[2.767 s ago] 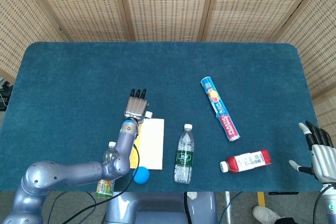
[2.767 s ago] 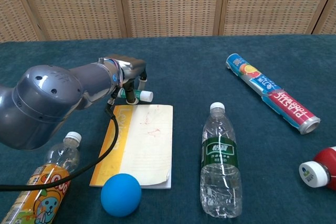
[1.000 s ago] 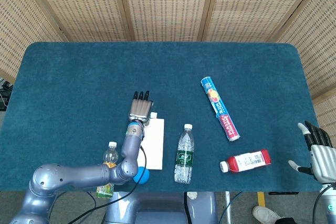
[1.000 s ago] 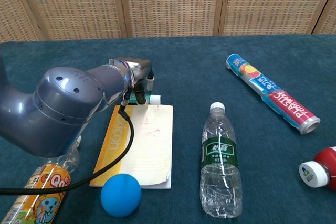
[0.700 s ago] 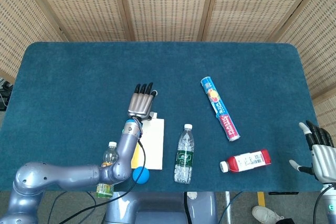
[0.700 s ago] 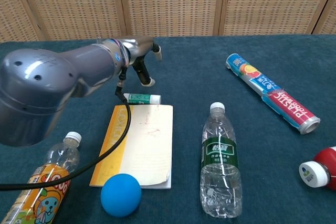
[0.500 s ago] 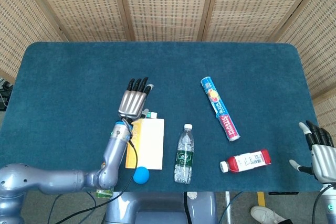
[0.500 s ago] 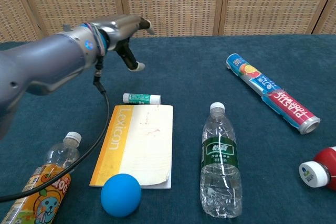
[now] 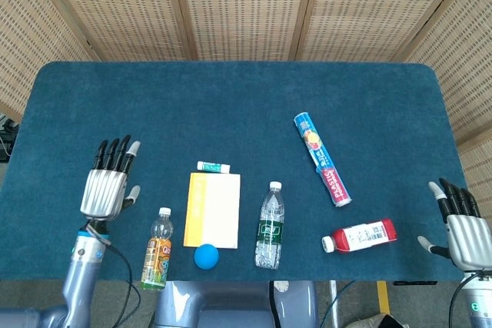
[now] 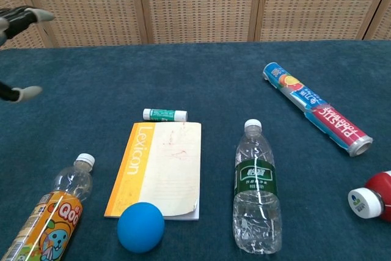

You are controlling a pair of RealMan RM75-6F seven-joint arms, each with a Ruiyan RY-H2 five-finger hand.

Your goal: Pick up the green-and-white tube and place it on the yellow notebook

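Note:
The green-and-white tube (image 9: 213, 167) (image 10: 164, 114) lies flat on the blue cloth, just beyond the far edge of the yellow notebook (image 9: 212, 210) (image 10: 160, 167), close to it but not on it. My left hand (image 9: 109, 183) (image 10: 15, 22) hangs at the table's left side, fingers spread, holding nothing, well left of the tube. My right hand (image 9: 459, 223) shows only in the head view, at the table's near right corner, fingers spread and empty.
A blue ball (image 10: 140, 226) sits at the notebook's near edge. An orange drink bottle (image 10: 50, 215) lies left of it, a clear water bottle (image 10: 257, 191) right. Further right lie a printed wrap roll (image 10: 315, 107) and a red bottle (image 9: 360, 236).
My left hand let go of the tube beside the notebook's far edge, opened, and swung away to the table's left side. The tube stays on the cloth. The right hand barely moved.

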